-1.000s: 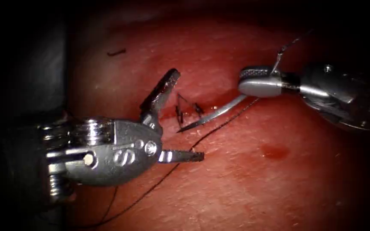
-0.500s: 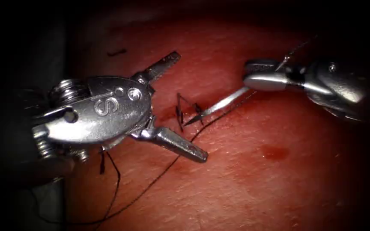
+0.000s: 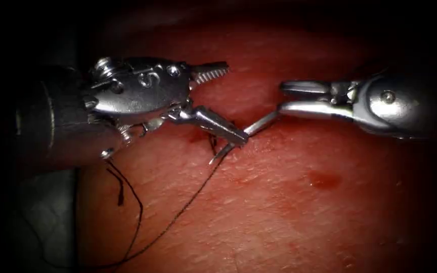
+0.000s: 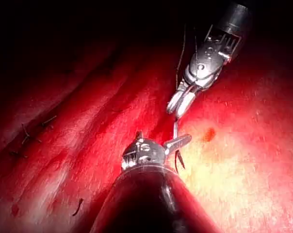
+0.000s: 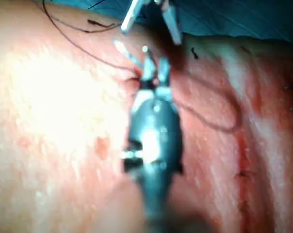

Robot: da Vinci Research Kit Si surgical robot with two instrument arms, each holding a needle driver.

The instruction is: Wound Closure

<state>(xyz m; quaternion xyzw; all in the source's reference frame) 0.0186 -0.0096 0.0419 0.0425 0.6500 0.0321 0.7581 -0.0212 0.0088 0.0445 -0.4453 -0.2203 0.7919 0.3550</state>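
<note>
My right tool (image 3: 280,97) comes in from the right, shut on the curved needle (image 3: 261,123) near its rear end. The needle slants down and left above the tissue (image 3: 279,212), and its tip (image 3: 214,160) is free beside the dark stitches (image 3: 212,144) at the cut. My left tool (image 3: 236,103) stands wide open with nothing in it, its lower jaw lying across the needle close to the tip. Black thread (image 3: 178,215) trails from the needle down to the left. In the left wrist view my left tool (image 4: 178,143) meets the needle (image 4: 175,128) below the right tool (image 4: 181,103).
A small spot of red fluid (image 3: 324,179) lies on the tissue right of the cut. Loose thread (image 3: 138,212) curls at the lower left. In the right wrist view, thread (image 5: 88,48) crosses the tissue beside my right tool (image 5: 156,73).
The left tool rose and swung toward the upper right, bringing its open lower jaw onto the needle near the tip. The right tool rolled its wrist and kept the needle.
</note>
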